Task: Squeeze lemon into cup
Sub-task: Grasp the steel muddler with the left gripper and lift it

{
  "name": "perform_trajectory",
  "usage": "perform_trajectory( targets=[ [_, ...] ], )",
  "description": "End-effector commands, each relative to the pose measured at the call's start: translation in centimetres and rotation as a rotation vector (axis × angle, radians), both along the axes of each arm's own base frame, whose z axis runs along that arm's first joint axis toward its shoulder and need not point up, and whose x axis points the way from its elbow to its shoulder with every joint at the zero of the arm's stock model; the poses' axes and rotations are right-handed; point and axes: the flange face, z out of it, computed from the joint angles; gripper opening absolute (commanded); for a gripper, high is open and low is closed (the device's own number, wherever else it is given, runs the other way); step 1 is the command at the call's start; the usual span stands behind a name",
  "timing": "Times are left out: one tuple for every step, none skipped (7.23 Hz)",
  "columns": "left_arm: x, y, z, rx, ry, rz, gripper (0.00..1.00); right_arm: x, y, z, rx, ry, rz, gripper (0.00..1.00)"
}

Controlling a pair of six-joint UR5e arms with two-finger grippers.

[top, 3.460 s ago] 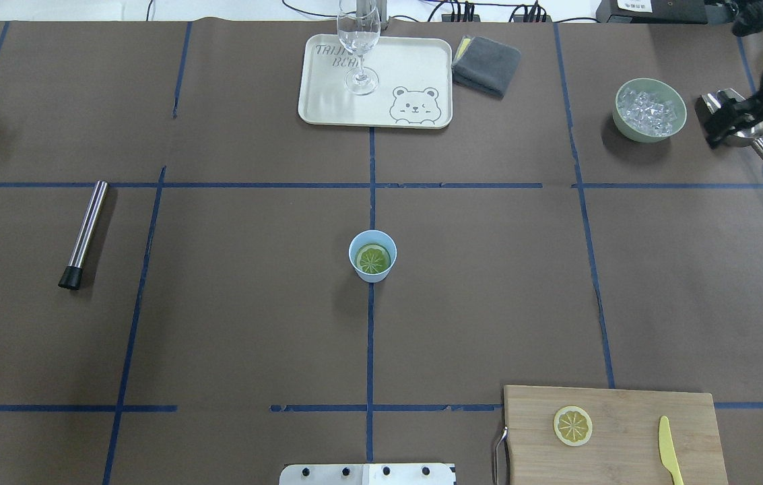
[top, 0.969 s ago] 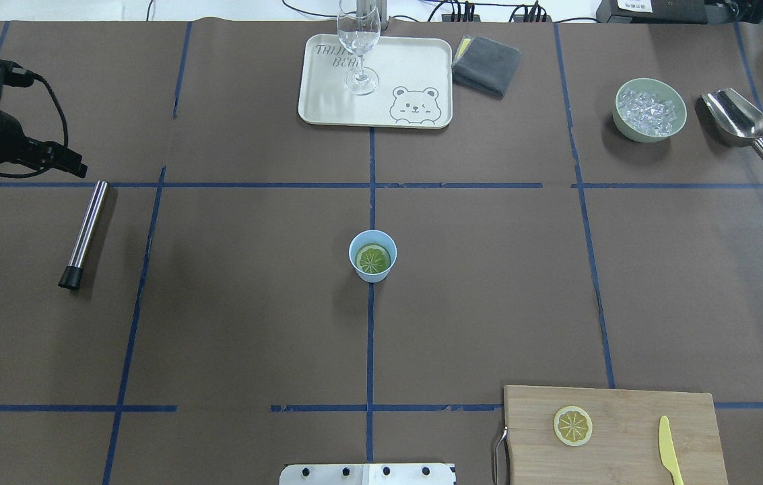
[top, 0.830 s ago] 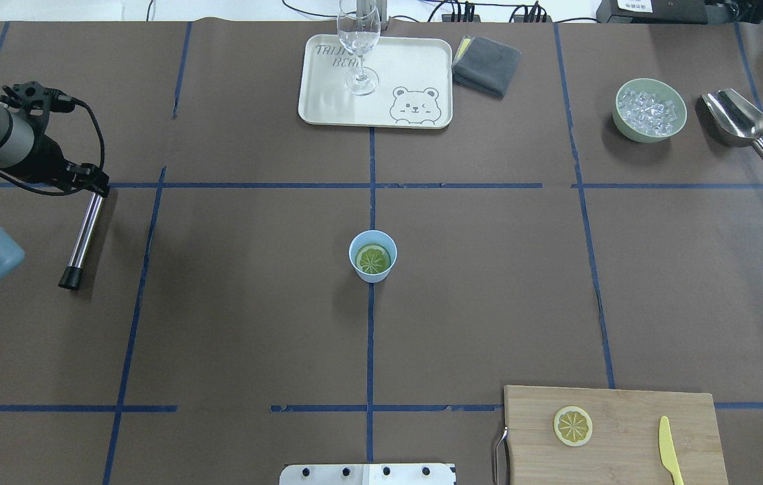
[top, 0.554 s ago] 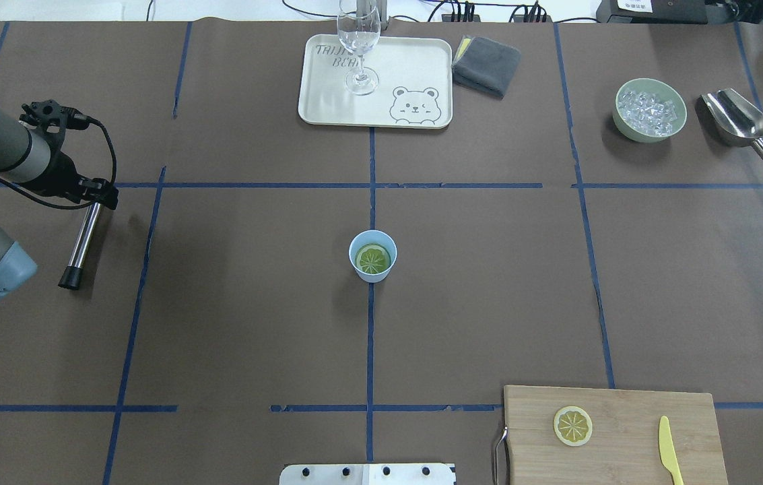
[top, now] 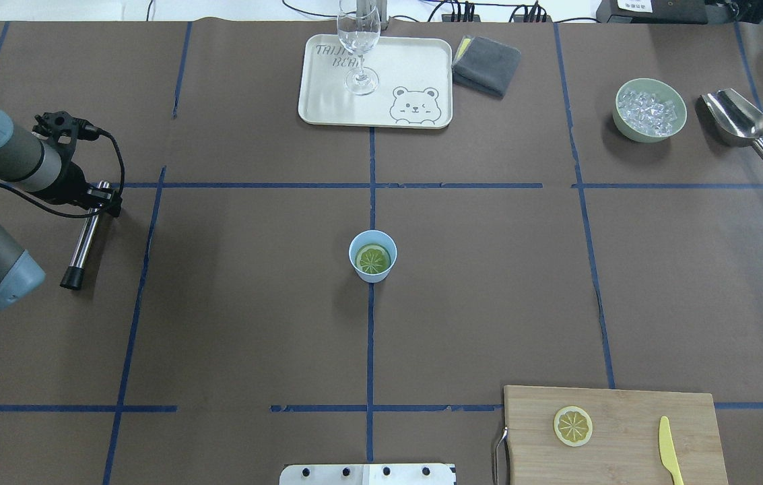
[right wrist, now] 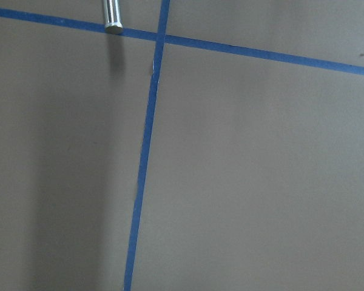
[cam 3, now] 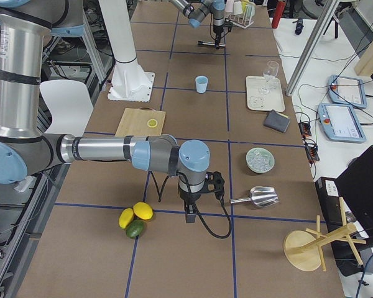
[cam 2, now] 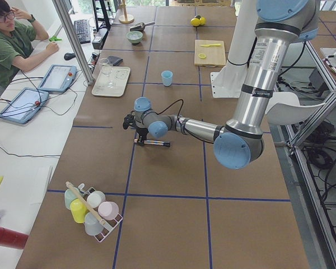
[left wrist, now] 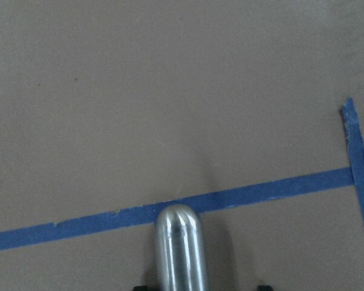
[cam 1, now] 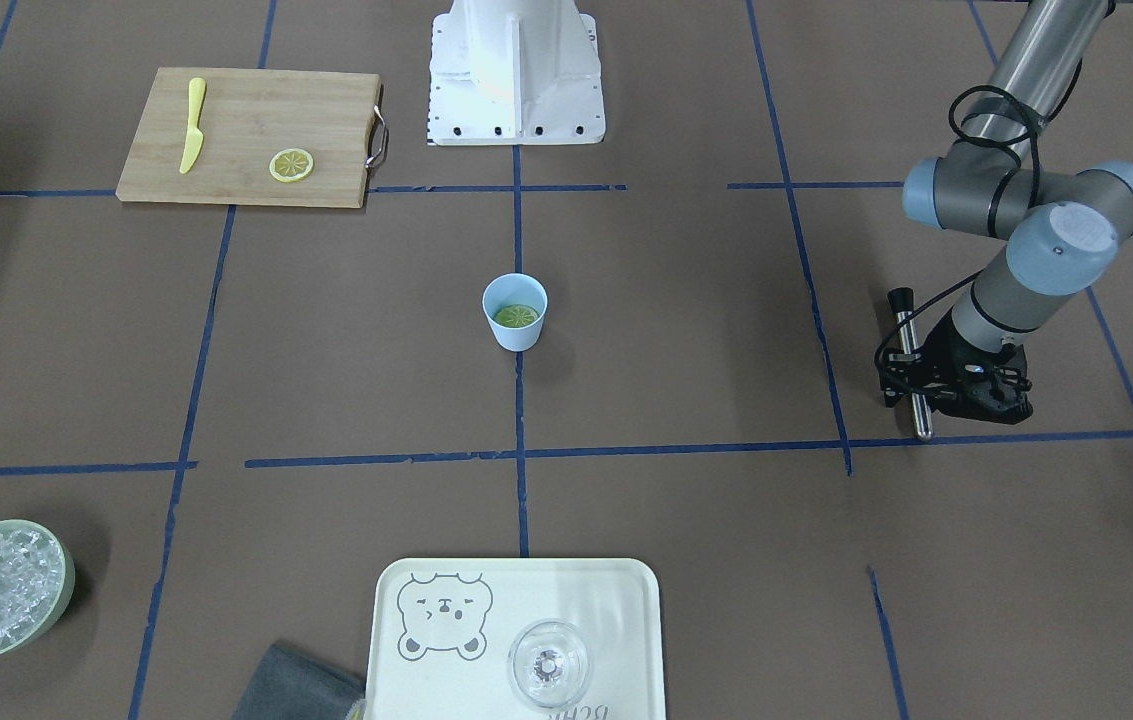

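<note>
The light-blue cup [top: 372, 256] stands at the table's middle, also in the front view [cam 1: 514, 311]; a greenish citrus slice [top: 372, 259] lies inside it. The yellow lemon slice [top: 572, 426] lies flat on the wooden cutting board [top: 630, 404]. My left gripper [top: 102, 200] is far left of the cup, low over the far end of a steel rod [top: 83, 236]. In the left wrist view the rod's tip [left wrist: 181, 248] sits between the parted fingers, untouched. My right gripper [cam 3: 190, 216] shows only in the exterior right view, near the scoop; I cannot tell its state.
A cream tray [top: 327, 108] with a clear glass [top: 358, 40] and a grey cloth [top: 485, 64] are at the back. A green bowl of ice [top: 650, 110] and a steel scoop [top: 738, 121] are at the back right. A yellow knife [top: 669, 450] lies on the board.
The right arm has left the overhead view from beside the scoop. The left arm came in from the left and moved down to the rod's far end. Cup and slices have not moved.
</note>
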Motion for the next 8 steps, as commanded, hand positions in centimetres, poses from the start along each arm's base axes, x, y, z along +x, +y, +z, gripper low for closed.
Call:
perform_trajectory(
  targets=[
    [-1.2,-0.5,-1.6,0.059,0.01,0.023,0.0,0.3,0.1,0.0,0.002,0.0,0.007,1.0],
    [-1.9,-0.7,-2.4,0.085,0.015,0.028,0.0,0.3,0.1,0.1,0.0,0.001,0.006,1.0],
    [-2.5,-0.9,-2.9,0.095,0.02,0.02,0.0,0.3,0.1,0.0,-0.001,0.0,0.008,1.0],
    [-2.7,-1.0,-3.6,0.106,0.027,0.017,0.0,0.3,0.1,0.0,-0.001,0.0,0.008,1.0],
    [-3.3,-1.0,-5.6,0.141,0.048,0.007,0.0,0.3,0.2,0.1,-0.003,0.001,0.008,1.0],
    [-3.7,-0.5,-8.4,0.195,0.079,0.002,0.0,0.3,0.2,0.3,-0.006,0.001,0.008,1.0],
    [-4.0,-0.4,-11.5,0.284,0.096,0.005,0.0,0.3,0.6,0.6,-0.014,0.001,0.009,1.0],
    [-3.8,-1.3,-15.0,0.455,0.101,0.034,0.0,0.3,0.8,0.8,-0.018,0.0,0.008,1.0]
  ],
)
